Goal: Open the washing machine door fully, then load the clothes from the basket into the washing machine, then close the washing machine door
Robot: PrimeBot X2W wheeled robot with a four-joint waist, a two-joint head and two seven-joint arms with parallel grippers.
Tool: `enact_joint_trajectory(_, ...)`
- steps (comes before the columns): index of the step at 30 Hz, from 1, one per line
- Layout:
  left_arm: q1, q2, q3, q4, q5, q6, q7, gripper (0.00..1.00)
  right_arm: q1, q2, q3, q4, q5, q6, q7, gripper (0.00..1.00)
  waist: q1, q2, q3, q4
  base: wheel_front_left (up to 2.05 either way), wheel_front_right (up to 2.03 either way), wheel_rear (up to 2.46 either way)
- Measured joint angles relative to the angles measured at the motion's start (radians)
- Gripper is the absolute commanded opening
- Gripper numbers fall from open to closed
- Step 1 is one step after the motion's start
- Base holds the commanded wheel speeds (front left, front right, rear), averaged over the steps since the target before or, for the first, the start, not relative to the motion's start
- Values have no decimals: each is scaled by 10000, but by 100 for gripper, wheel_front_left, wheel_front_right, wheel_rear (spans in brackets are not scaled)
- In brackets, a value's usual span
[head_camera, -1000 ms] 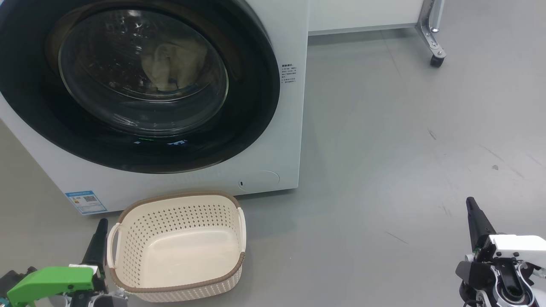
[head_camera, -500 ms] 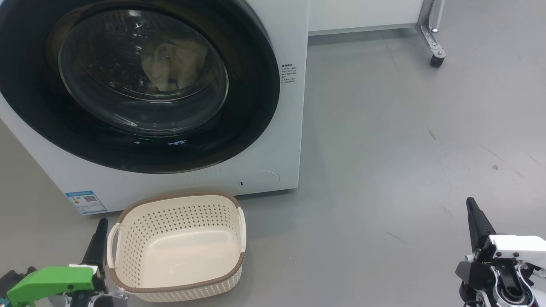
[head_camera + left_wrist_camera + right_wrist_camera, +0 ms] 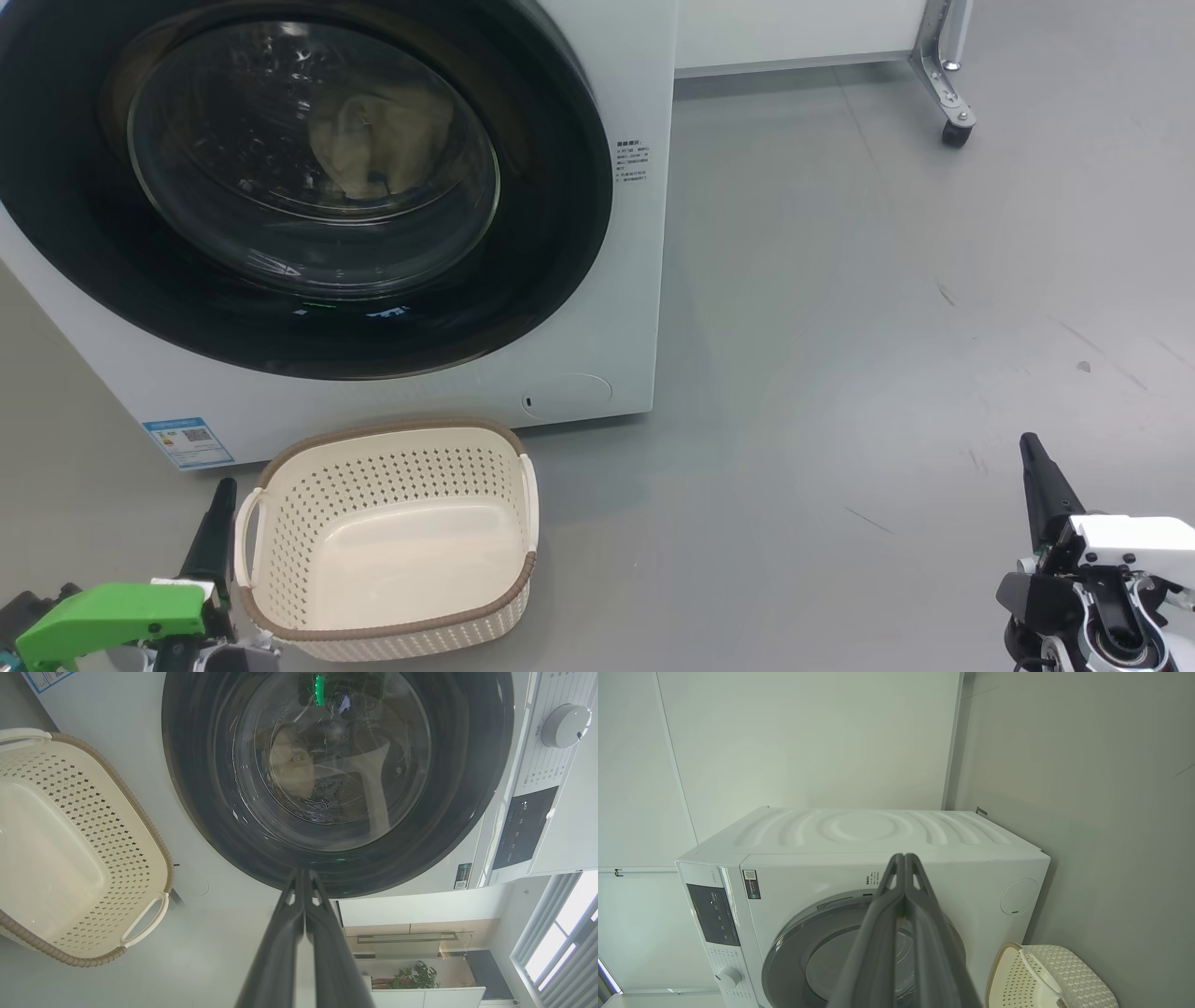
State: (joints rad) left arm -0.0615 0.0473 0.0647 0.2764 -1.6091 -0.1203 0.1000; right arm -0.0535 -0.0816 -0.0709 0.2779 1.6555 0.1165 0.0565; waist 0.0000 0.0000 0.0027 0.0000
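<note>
The washing machine door (image 3: 308, 187) is seen shut, the clothes (image 3: 378, 145) lying behind its glass. The basket (image 3: 392, 427) is set empty on the floor (image 3: 840, 327) just before the washing machine (image 3: 639, 280). The jaws of the left gripper (image 3: 222, 495) and right gripper (image 3: 1030, 448) are pressed together on nothing.

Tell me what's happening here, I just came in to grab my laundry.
Nothing is being handled right now. The washing machine door looks shut, and pale cream clothes show through its glass inside the washing machine. The basket sits empty on the grey floor in front of it. The robot's left tool is shut and empty beside the basket's left handle; its right tool, also shut and empty, hangs apart over the floor to the right. The loading looks finished.
</note>
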Motion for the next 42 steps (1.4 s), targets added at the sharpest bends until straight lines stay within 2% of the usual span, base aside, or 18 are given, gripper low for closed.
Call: enact_joint_trajectory(42, 0, -2, 10, -2, 0, -2, 0, 0, -2, 23, -44, 27, 0, 48, 13, 0, 0, 1, 0, -1, 0, 0, 0)
